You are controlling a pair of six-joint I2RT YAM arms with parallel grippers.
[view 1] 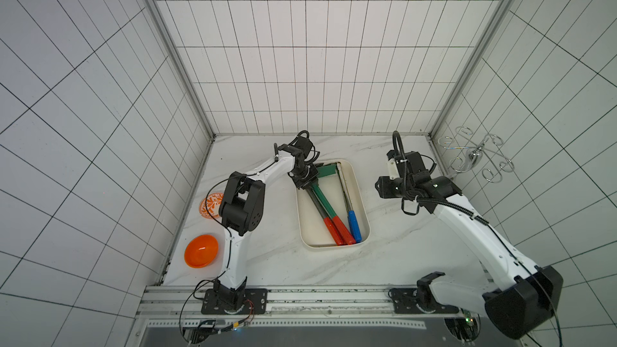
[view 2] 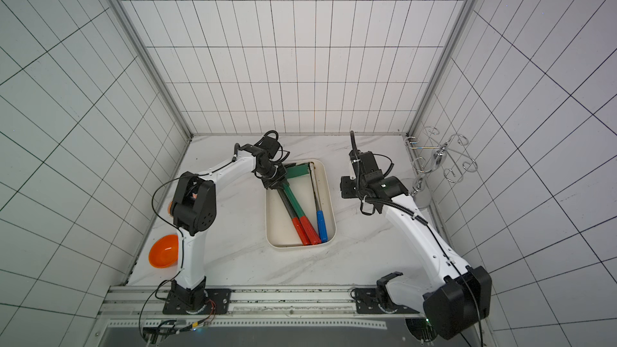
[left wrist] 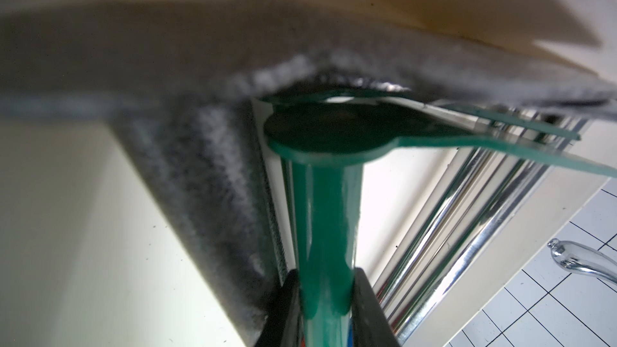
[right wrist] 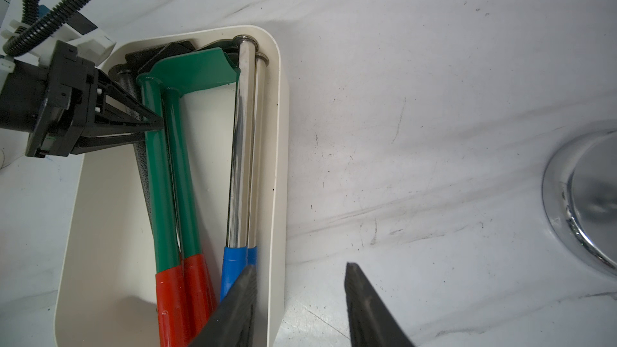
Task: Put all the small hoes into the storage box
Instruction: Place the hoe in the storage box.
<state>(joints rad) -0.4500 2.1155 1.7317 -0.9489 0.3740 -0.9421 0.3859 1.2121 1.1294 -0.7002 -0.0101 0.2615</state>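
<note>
The storage box [view 1: 363, 205] [view 2: 331, 201] [right wrist: 278, 161] is a cream tub in the middle of the table. In it lies a small hoe [view 1: 326, 201] [right wrist: 159, 195] [left wrist: 325, 228] with a green blade and shaft and a red handle at the box's near end. My left gripper [view 1: 309, 184] [view 2: 278, 184] [left wrist: 325, 275] [right wrist: 157, 125] is shut on its green shaft, close to the blade. A second green hoe [right wrist: 182, 178] lies right beside it. My right gripper [right wrist: 299, 266] [view 1: 383, 189] hangs open and empty over the box's right rim.
The box also holds a chrome tool with a blue handle [view 1: 354, 230] [right wrist: 242, 161] and a dark grey one [right wrist: 142, 168]. An orange bowl [view 1: 201, 251] and a patterned plate [view 1: 209, 206] stand at the left. A chrome rack [view 1: 477, 158] [right wrist: 584, 201] stands at the right wall.
</note>
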